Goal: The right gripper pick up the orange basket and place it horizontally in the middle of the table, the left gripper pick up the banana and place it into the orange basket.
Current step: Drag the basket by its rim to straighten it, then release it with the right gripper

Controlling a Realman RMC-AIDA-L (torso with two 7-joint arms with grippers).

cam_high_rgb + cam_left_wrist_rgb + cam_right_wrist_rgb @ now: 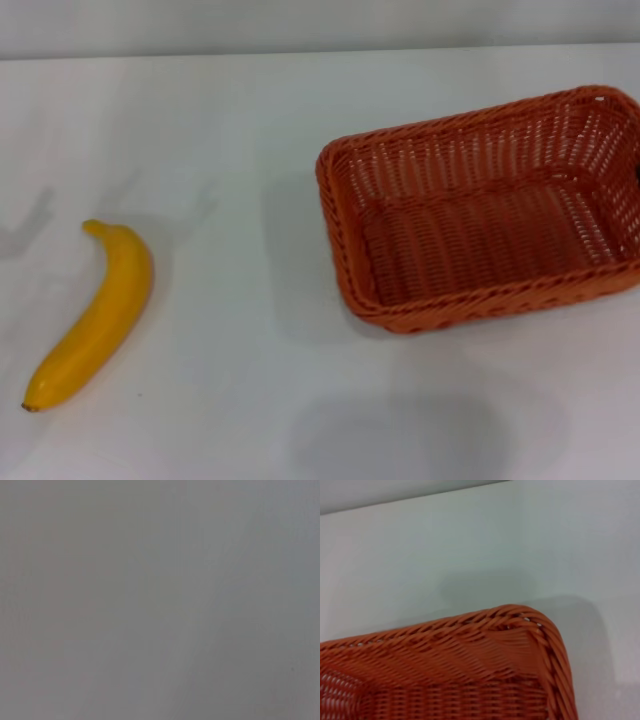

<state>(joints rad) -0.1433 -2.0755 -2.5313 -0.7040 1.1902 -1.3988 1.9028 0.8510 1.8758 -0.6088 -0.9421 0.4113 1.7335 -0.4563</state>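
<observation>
**Basket waits on the right, banana on the left**

Nearest of all, on the left side of the white surface (250, 390), lies the banana (92, 315). It is yellow and gently bent. Its long line runs from the near left, where its dark tip is, up toward the far right. Nothing is touching it.

Farther back and to the right sits the orange basket (350, 250). It stands the right way up and has nothing inside. Its long side runs left to right, with the right end tipped a little toward the far side. It is not in the middle yet; its right end reaches the right edge of the head view. The basket and the banana are well apart.

No arm or fingers can be seen from the head view. The right wrist view looks down on one rounded corner of the basket's rim, so the right gripper is likely near that corner, and it is the nearer arm for the basket. Whether its fingers are wide or narrow cannot be told. The left wrist view shows only plain grey, so the left gripper's place and fingers cannot be told either.

The first job, lifting the basket, looks not yet done.
</observation>
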